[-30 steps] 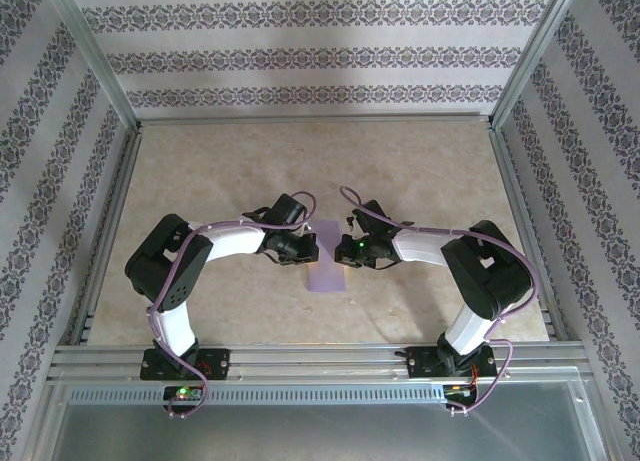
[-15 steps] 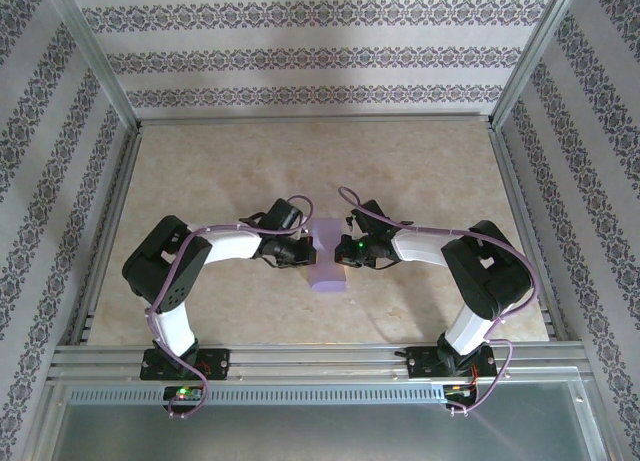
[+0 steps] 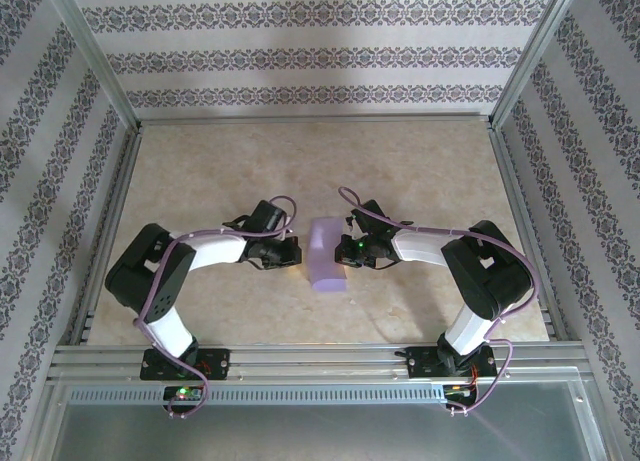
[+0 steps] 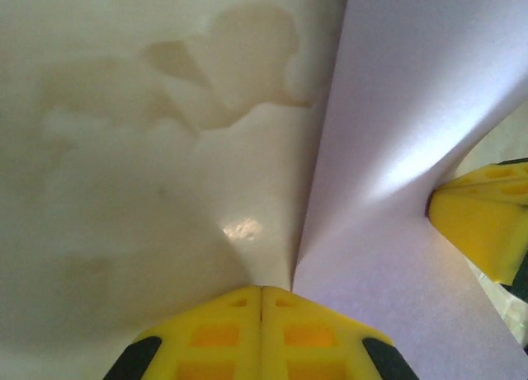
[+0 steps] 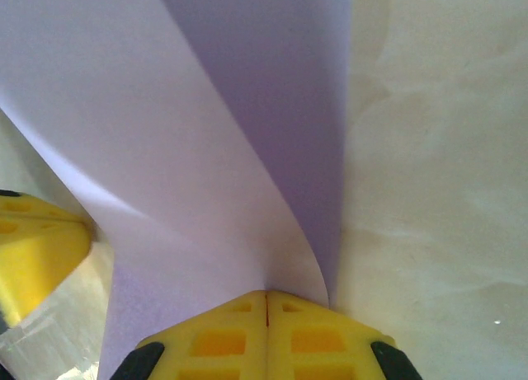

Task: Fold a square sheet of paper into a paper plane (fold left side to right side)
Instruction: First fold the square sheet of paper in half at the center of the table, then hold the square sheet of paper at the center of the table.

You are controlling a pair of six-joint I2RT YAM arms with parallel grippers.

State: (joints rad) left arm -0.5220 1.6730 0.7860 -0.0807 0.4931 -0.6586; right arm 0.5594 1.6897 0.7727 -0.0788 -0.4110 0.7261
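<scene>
**One purple sheet, bowed up between two closed hands**

From the top external camera, the square sheet of paper (image 3: pixel 325 259) reads as a narrow lavender strip standing off the bench (image 3: pixel 200 171), its long side running away from the arm bases. The left hand (image 3: pixel 297 253) sits just beside the sheet's left edge. The right hand (image 3: pixel 339 251) is at the sheet's right edge, and at this height I cannot tell whether it touches. The finger state does not show from above either.

The wrist cameras fill that in. In the left wrist view, the left hand (image 4: pixel 261 296) has its two yellow fingers pressed flat together with only a seam between them. The sheet (image 4: pixel 412 108) rises as a curved wall immediately right of the fingertips, its near edge coming down to meet them. Beyond the sheet, one yellow finger of the right hand (image 4: pixel 483 223) pokes in.

The right wrist view shows the right hand (image 5: pixel 266 304) likewise closed, seam tight. The sheet (image 5: pixel 206 108) curls over to its left, with a paler face and a darker shaded one converging at the fingertips. In neither view can I tell whether paper is actually nipped in the seam.

Counted: one sheet, two arms, two hands, two yellow fingers on each.
</scene>
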